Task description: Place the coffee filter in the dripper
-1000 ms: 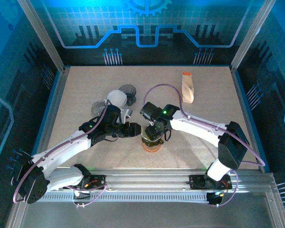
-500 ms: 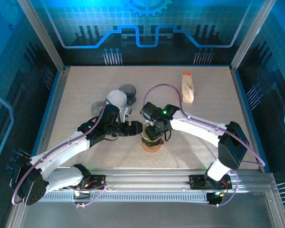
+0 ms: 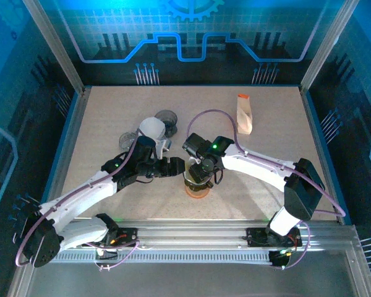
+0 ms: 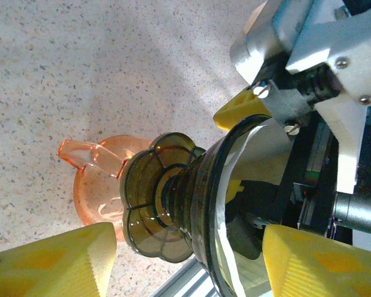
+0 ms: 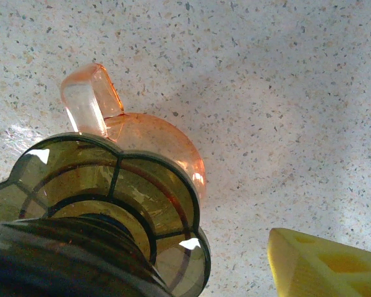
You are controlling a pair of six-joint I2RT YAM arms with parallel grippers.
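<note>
Filter (image 4: 260, 148) sits in dripper (image 4: 173, 198), beside open left claw (image 4: 188, 238); right claw (image 3: 200, 172): cannot tell.

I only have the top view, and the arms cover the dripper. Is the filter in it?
Observer: Yes. The left wrist view shows the white filter lying against the inside wall of the dripper.
Operator: What's under the dripper?
Observer: An orange cup, with its handle sticking out to one side. The dripper's scalloped base is over it; I can't tell whether they touch.
Operator: Is the left gripper clamped on the dripper?
Observer: No. The left gripper is open, with its fingertips at the rim of the dripper.
</note>
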